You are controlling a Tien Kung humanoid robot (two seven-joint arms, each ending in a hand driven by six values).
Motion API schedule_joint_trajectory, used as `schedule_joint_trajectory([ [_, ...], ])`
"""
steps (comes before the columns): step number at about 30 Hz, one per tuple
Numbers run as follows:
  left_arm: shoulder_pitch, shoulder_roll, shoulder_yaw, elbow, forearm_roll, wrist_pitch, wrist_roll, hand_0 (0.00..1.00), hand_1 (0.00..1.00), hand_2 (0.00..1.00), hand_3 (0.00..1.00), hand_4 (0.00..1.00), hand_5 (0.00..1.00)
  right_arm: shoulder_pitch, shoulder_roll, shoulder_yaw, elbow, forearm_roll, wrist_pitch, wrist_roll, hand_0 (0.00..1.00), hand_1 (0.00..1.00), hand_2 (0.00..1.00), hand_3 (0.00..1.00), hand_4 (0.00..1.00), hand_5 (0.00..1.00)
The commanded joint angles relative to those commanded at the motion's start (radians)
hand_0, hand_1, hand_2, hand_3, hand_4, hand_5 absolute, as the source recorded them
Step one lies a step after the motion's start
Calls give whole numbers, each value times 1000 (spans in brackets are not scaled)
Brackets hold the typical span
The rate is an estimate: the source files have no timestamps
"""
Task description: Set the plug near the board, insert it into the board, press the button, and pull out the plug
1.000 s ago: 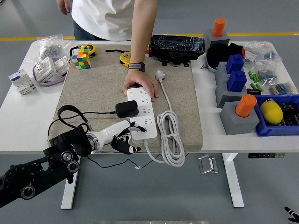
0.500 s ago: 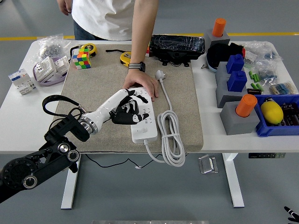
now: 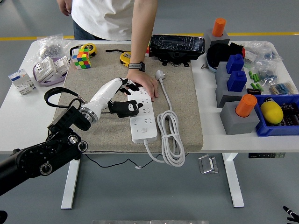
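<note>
The white power strip (image 3: 144, 119) lies lengthwise on the beige mat (image 3: 93, 93). A black plug adapter (image 3: 126, 108) sits at the strip's left edge, its cable running off to the left. My left hand (image 3: 127, 87) hovers over the strip's far end, just above the plug. Its black fingers (image 3: 132, 86) are stretched out and hold nothing. They reach close to a person's hand (image 3: 144, 83), which presses down on the strip's far end. Only the tip of my right hand (image 3: 291, 214) shows, at the bottom right corner.
The strip's white cord (image 3: 169, 135) lies coiled on the mat to its right. A Rubik's cube (image 3: 80, 59) and tape measures stand at the mat's far edge. Grey blocks with orange and blue tops (image 3: 238, 112) and a blue bin (image 3: 280, 116) fill the table's right side.
My left hand has swung from the strip's near end up along it to the far end, beside the person's hand. The plug and the strip have stayed in place.
</note>
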Motion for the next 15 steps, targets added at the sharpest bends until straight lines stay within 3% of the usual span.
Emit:
schedule_joint_trajectory([
  [8,-12,-7,40,67,11,-11,25,755,769,748,721,964,315,0,-2,-7,-1,1,0,0,622,668,639,573,983,585],
  [9,-14,-8,45,74,11,-12,28,719,698,680,679,953,283,0,-3,-7,-1,1,0,0,622,668,639,573,983,585],
  [14,-24,-16,66,108,6,-7,35,719,698,680,679,953,283,0,-4,-10,0,1,0,0,622,668,639,573,983,585],
  [15,-27,-18,70,113,5,-5,36,629,623,597,603,927,248,0,-4,-10,0,1,-1,0,622,668,639,573,983,584],
])
